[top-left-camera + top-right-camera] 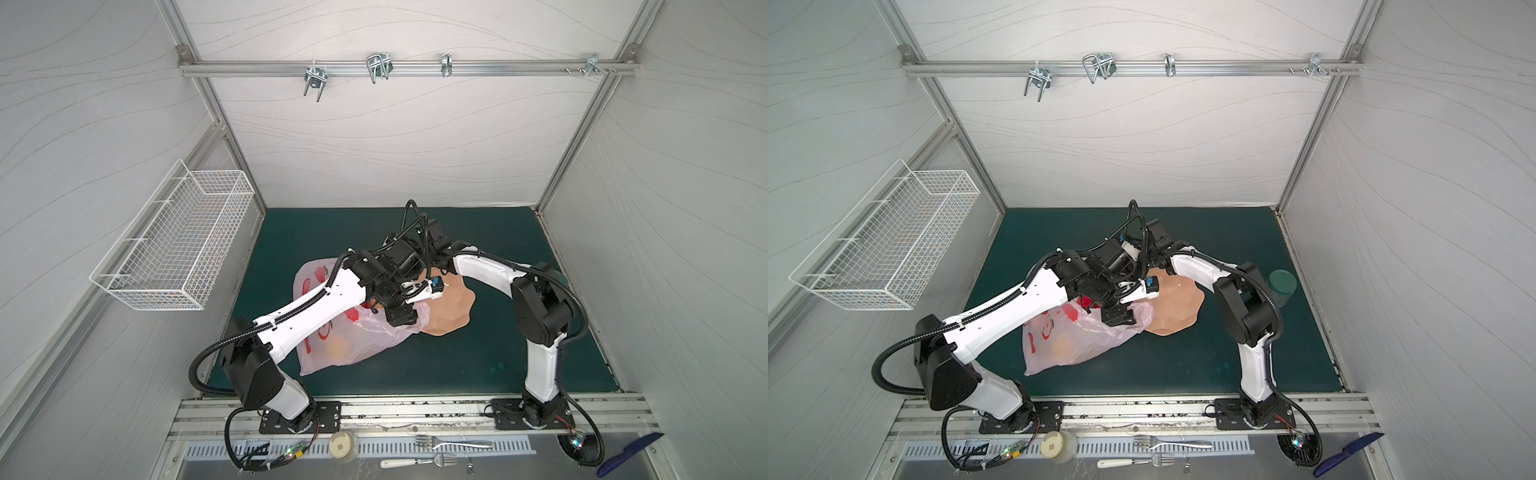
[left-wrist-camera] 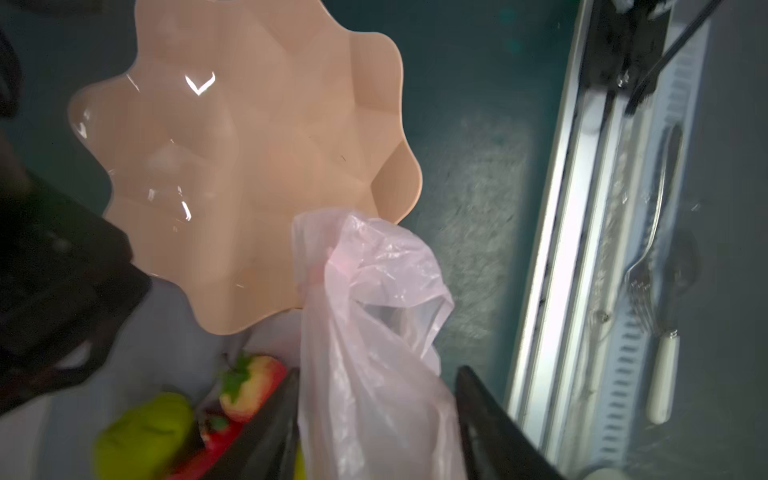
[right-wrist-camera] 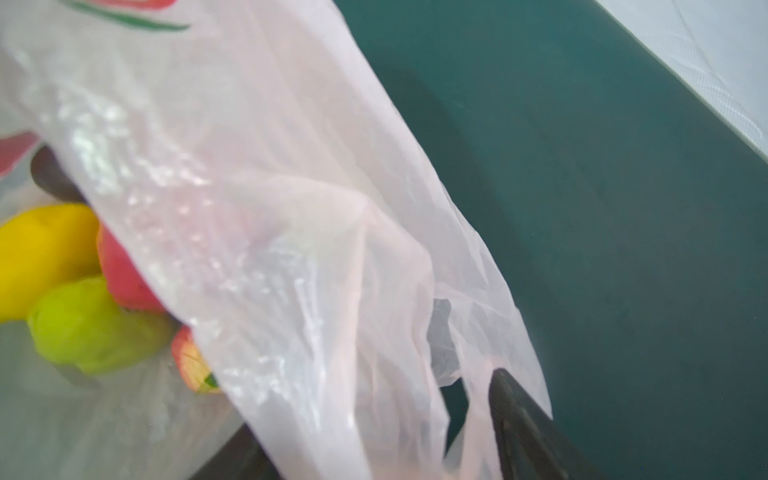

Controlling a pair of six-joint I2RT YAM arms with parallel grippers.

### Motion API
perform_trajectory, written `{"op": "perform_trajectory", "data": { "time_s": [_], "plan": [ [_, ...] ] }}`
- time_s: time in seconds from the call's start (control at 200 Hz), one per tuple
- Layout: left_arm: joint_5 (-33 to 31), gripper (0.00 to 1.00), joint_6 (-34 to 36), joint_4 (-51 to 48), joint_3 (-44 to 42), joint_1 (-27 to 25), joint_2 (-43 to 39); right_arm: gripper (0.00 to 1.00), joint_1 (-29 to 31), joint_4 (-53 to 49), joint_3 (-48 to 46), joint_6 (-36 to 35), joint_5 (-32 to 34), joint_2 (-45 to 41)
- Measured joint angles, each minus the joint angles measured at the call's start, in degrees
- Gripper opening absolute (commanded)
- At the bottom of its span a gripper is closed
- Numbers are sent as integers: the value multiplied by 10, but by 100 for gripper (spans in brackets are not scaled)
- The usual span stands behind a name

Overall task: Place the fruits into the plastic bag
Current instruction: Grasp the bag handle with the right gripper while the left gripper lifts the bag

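Observation:
The plastic bag [image 1: 361, 336] [image 1: 1084, 340] lies on the green mat, its mouth next to a peach bowl [image 1: 453, 307]. Inside it I see fruits: a yellow lemon [image 3: 41, 249], a green pear [image 3: 91, 328], a red fruit [image 3: 124, 278] and a strawberry [image 2: 249, 386]. Both arms meet over the bag's mouth. My left gripper [image 2: 380, 399] stands open, with a bunched handle of the bag [image 2: 374, 311] between its fingers. My right gripper [image 3: 374, 436] is open too. The bag's film [image 3: 291, 208] drapes between its fingers and partly hides one of them.
The peach bowl [image 2: 249, 166] sits right beside the bag's mouth. A jar with a green lid [image 1: 1282, 284] stands behind the right arm. A wire basket [image 1: 174, 237] hangs on the left wall. Forks [image 1: 457, 444] lie beyond the front rail [image 2: 582, 249].

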Motion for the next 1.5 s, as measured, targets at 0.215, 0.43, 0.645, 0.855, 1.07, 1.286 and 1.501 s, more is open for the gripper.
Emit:
{"op": "perform_trajectory", "data": {
  "time_s": [0.215, 0.43, 0.645, 0.855, 1.07, 1.286, 1.501],
  "plan": [
    [18, 0, -8, 2, -7, -2, -17, 0, 0, -19, 17, 9, -1, 5],
    [-5, 0, -68, 27, -35, 8, -117, 0, 0, -26, 45, 61, 2, 5],
    [-68, 0, -131, 46, -40, 91, -229, 0, -3, -43, 142, 155, -3, 5],
    [-81, 0, -157, 61, -16, 233, -267, 0, -22, -66, 255, 288, -2, 8],
    [-59, 0, -153, 90, 86, 331, -220, 0, -54, -116, 377, 389, 2, 35],
    [-38, 0, -155, 144, 152, 376, -172, 0, -82, -137, 401, 422, 23, 35],
    [-16, 0, -164, 207, 193, 379, -112, 0, -108, -152, 396, 439, 50, 21]
  ]
}}
